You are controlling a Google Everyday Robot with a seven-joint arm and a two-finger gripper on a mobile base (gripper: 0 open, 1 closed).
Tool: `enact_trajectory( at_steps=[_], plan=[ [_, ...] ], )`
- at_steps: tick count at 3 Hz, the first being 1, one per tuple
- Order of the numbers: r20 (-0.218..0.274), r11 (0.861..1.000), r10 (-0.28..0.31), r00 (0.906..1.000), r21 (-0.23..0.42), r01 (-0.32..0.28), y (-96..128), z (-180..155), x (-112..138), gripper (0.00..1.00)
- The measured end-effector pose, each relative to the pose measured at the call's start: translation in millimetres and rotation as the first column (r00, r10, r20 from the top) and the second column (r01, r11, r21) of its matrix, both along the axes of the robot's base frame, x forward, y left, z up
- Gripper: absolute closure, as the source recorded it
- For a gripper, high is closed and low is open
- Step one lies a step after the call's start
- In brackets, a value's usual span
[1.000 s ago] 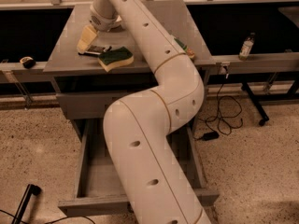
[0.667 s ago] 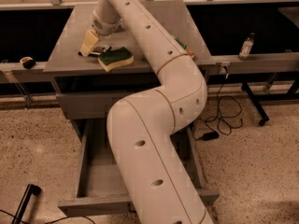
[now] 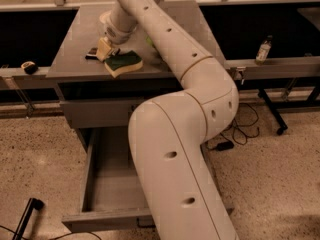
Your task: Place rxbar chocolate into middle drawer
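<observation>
**Figure. Gripper at the bar on the counter, with the drawer open below**

The gripper (image 3: pixel 106 48) sits low over the left part of the counter (image 3: pixel 75 39), at the end of the pale arm (image 3: pixel 190 84) that rises from the foreground. The rxbar chocolate (image 3: pixel 91 53) lies flat on the counter. Its dark end shows just left of the gripper, and the other end shows just right of it, by the sponge. Whether the gripper is released or clenched on the bar cannot be told from this view. The sponge (image 3: pixel 123 63) lies green face up just to the right of the gripper, and contact between the two cannot be judged. The middle drawer (image 3: pixel 100 218) stands pulled out under the closed upper drawer (image 3: pixel 95 113). The arm's lower link covers its right side.

The step in hand is judged to be the grasp.

- **Grasp:** The bar is thin and lies flush on the surface, so the grip should close across its narrow width with the gripper right down at the counter.
- **Sponge:** The approach should keep clear of the sponge so that it is neither pinched nor dragged along.
- **Lift:** A short vertical lift should come before any sideways travel, because the glossy wrapper may slip.
- **Placement:** The path then has to clear the counter's front edge and descend into the drawer's bare left half. Release should be low, near the drawer floor.
</observation>
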State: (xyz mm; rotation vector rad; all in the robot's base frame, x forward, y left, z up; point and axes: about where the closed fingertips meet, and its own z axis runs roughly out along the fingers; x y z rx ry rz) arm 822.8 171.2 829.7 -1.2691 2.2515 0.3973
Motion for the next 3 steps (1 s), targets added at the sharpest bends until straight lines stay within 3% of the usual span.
enact_trajectory(
  at_steps=[1, 2, 3],
  plan=[
    [0.0, 1.0, 0.0, 1.0, 0.001, 0.0, -0.1, 4.7, -0.2, 0.83],
    [0.02, 0.997, 0.051, 0.9985, 0.05, -0.052, 7.3, 6.2, -4.3, 1.0],
    [0.02, 0.997, 0.051, 0.9985, 0.05, -0.052, 7.3, 8.1, -4.3, 1.0]
  ],
)
